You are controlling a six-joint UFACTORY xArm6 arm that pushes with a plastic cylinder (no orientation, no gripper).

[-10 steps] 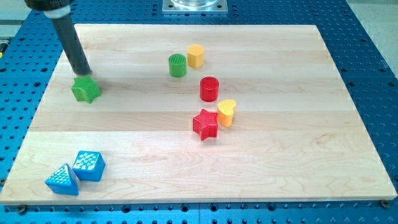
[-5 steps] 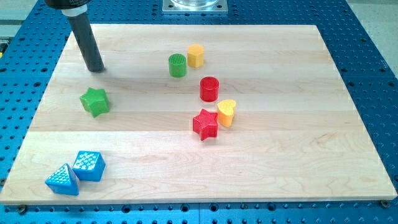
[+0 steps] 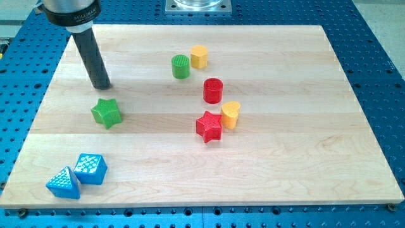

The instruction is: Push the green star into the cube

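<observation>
— Where we list the rod first, what do we log?

— We log my tip [image 3: 102, 86] in the upper left of the frame, set on the wooden board [image 3: 304, 164]. It has no fingers to spread or pinch; it is a plain rod end holding nothing. It stands just above the green star [image 3: 105, 113], close but with a sliver of board between them.

— And the task items?

— We enter the green star at left of centre, and the blue cube [image 3: 90, 168] in the lower left, well apart from the star. A blue triangular block [image 3: 64, 183] touches the cube's left side.

— Remaining stock?

— We count a green cylinder [image 3: 180, 66] beside a yellow block [image 3: 199, 56] at upper centre, a red cylinder [image 3: 213, 90] below them, then a red star [image 3: 209, 126] touching a yellow heart [image 3: 230, 114].
</observation>
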